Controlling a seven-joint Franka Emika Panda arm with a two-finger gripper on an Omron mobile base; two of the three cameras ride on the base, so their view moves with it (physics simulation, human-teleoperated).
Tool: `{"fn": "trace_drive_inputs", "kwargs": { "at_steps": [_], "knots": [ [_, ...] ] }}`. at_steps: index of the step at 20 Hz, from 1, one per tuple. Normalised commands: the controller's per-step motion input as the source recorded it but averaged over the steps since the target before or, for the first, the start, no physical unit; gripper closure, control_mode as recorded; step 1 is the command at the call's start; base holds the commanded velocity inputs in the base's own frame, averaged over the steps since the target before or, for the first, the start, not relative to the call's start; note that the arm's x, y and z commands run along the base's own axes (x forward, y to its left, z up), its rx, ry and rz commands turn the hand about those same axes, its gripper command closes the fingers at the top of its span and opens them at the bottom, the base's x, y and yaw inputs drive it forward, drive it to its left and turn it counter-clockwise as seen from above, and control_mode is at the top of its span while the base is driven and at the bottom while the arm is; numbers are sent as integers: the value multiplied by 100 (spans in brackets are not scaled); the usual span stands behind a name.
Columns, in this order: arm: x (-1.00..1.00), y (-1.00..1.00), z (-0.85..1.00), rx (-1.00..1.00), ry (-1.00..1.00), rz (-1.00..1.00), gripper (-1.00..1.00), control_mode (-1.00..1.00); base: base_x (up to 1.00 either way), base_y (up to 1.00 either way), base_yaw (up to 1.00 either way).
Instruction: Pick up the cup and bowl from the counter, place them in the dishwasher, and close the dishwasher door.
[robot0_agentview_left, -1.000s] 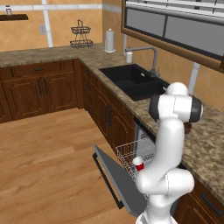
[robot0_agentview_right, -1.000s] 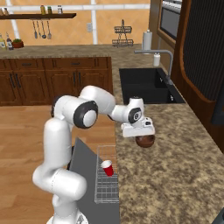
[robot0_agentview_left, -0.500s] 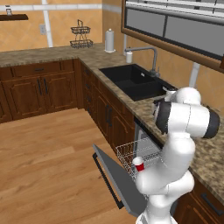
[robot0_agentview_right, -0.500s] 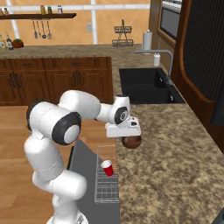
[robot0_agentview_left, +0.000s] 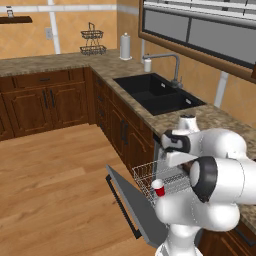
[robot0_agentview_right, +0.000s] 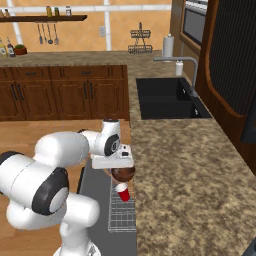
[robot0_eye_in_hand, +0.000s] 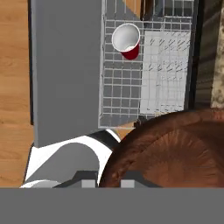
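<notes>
One bowl (robot0_agentview_right: 122, 174) under end effector (robot0_agentview_right: 113, 163)

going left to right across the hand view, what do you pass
wood floor → grey dishwasher door → red cup standing in the white wire rack → strip of granite counter

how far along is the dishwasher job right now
Done: the cup stands upright in the dishwasher's wire rack. In hand: the gripper holds the bowl in the air above the rack, off the counter. Left: set the bowl in the rack, then lift the dishwasher door, which hangs open.
</notes>
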Motion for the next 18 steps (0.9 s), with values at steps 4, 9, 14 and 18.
{"fn": "trace_drive_inputs", "kwargs": {
  "at_steps": [4,9,14,18],
  "knots": [
    [0,67,-53,15,16,7,100,-100,0,0,0],
    [9,74,-70,3,24,2,100,-100,0,0,0],
    [49,18,-83,-5,12,5,100,-100,0,0,0],
    [64,0,-62,-5,9,0,100,-100,0,0,0]
  ]
}}
